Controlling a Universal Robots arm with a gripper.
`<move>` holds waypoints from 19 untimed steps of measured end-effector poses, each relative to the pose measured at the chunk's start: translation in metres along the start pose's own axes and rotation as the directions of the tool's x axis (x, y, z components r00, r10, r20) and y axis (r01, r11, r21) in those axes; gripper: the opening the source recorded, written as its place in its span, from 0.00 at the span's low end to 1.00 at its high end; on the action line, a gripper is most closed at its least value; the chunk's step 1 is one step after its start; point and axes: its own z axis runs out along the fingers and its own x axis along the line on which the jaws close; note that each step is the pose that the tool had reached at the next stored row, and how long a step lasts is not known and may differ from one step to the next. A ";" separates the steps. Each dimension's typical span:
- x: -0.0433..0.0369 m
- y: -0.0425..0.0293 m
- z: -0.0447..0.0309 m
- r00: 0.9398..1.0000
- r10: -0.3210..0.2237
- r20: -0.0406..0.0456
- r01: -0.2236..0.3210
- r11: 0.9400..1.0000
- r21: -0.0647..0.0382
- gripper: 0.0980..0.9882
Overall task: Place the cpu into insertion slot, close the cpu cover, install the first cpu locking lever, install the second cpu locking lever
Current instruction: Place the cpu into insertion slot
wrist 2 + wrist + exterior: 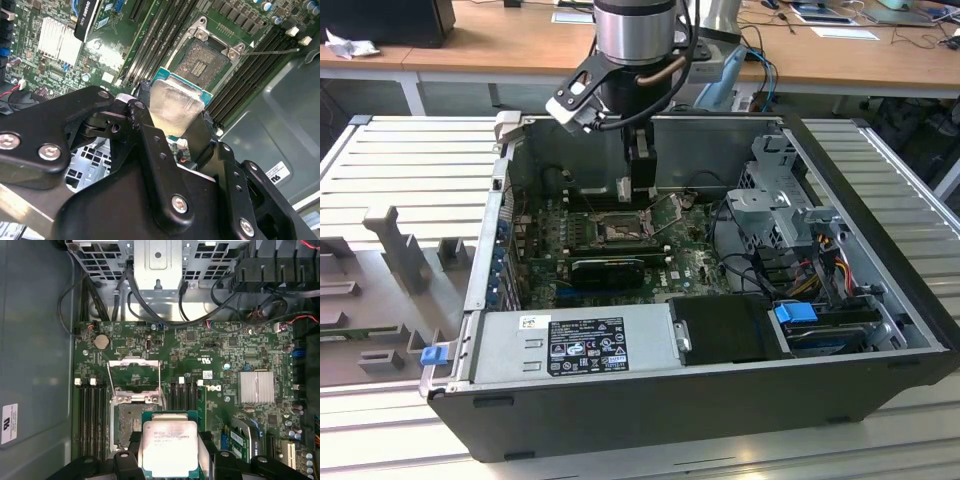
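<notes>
Jaws clamped on cpu by opposite edges, silvery face up (likely sparing underside contacts). Held clear above motherboard, just short of insertion slot. Cpu cover hinged open, giving access for seating.

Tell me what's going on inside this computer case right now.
The robot arm's gripper grips the cpu above the motherboard inside the open computer case. The insertion slot is bare, with the cpu cover swung open. The chip is not seated yet.
</notes>
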 end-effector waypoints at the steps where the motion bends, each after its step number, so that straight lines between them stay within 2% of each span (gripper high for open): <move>1: 0.0000 -0.0002 0.0025 1.000 0.000 0.000 0.000 1.000 0.000 0.48; 19: 0.0014 -0.0020 0.0226 1.000 0.000 0.000 0.000 1.000 0.000 0.48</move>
